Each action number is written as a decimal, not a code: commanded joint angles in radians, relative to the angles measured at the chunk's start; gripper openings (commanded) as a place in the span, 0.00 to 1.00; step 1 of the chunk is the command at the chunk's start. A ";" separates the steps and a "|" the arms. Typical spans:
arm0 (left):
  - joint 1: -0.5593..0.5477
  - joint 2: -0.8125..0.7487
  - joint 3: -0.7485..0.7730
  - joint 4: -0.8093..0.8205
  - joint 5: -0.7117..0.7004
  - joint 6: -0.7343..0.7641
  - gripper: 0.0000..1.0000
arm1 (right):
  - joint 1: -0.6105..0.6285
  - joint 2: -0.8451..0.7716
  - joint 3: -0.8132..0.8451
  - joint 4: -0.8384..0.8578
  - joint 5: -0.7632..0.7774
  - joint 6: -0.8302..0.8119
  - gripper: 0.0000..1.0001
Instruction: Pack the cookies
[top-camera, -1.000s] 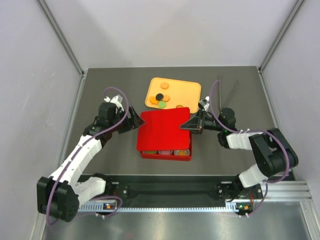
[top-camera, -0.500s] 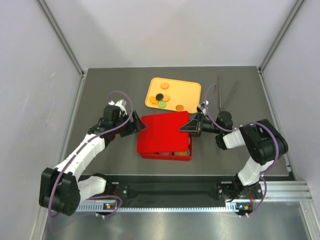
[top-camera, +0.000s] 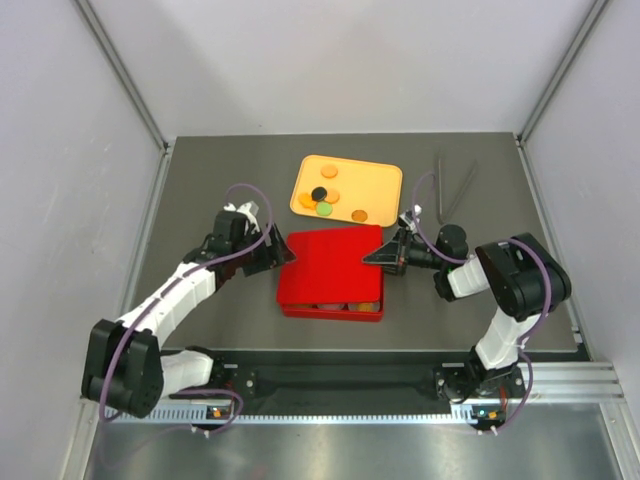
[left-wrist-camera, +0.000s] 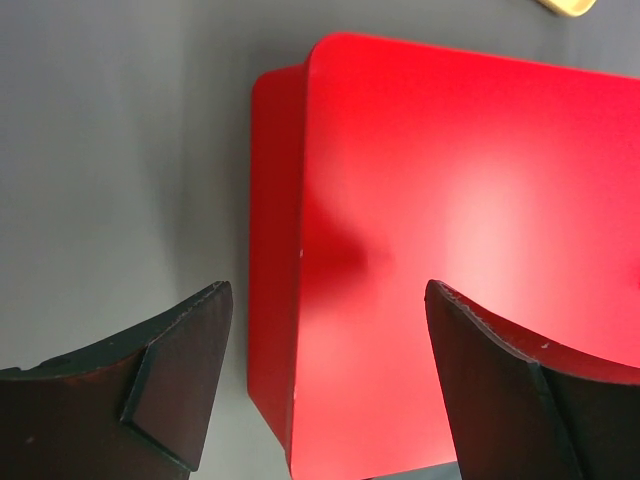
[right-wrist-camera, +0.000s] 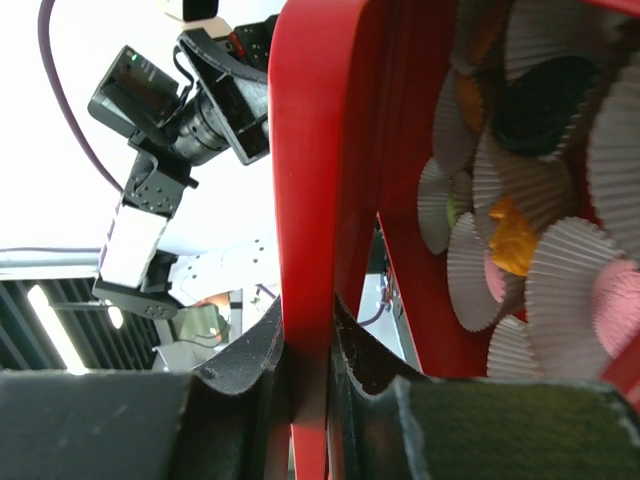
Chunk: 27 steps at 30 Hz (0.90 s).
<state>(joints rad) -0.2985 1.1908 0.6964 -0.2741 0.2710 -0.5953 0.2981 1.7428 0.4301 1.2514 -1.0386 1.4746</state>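
A red lid (top-camera: 330, 262) lies over the red box (top-camera: 330, 308). My right gripper (top-camera: 378, 258) is shut on the lid's right edge (right-wrist-camera: 305, 200), pinched between both jaws (right-wrist-camera: 308, 320). Under the lid, the box holds cookies in white pleated cups: an orange one (right-wrist-camera: 512, 240), a black one (right-wrist-camera: 540, 105) and a pink one (right-wrist-camera: 615, 295). More cookies (top-camera: 325, 208) lie loose on the yellow tray (top-camera: 380, 180). My left gripper (top-camera: 272, 258) is open over the lid's left edge (left-wrist-camera: 450, 200), one finger on each side (left-wrist-camera: 327, 287), holding nothing.
The tray stands just behind the box. A pair of dark tongs (top-camera: 455, 185) lies at the back right of the grey table. The box's left wall (left-wrist-camera: 272, 250) shows below the lid edge. Grey walls close in both sides.
The lid has come down from a tilt to nearly flat on the box, still in my right gripper. My left gripper has moved right to the lid's left edge.
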 joint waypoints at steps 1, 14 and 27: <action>-0.014 0.021 0.003 0.046 -0.006 0.023 0.82 | -0.027 0.011 -0.008 0.143 -0.015 -0.010 0.09; -0.056 0.053 0.005 0.056 -0.027 0.017 0.82 | -0.031 0.023 -0.017 0.051 -0.024 -0.101 0.16; -0.067 0.078 0.002 0.055 -0.029 0.028 0.81 | -0.031 -0.121 0.024 -0.418 0.018 -0.404 0.25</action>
<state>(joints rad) -0.3569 1.2663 0.6964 -0.2653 0.2455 -0.5842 0.2790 1.6760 0.4210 0.9298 -1.0309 1.1931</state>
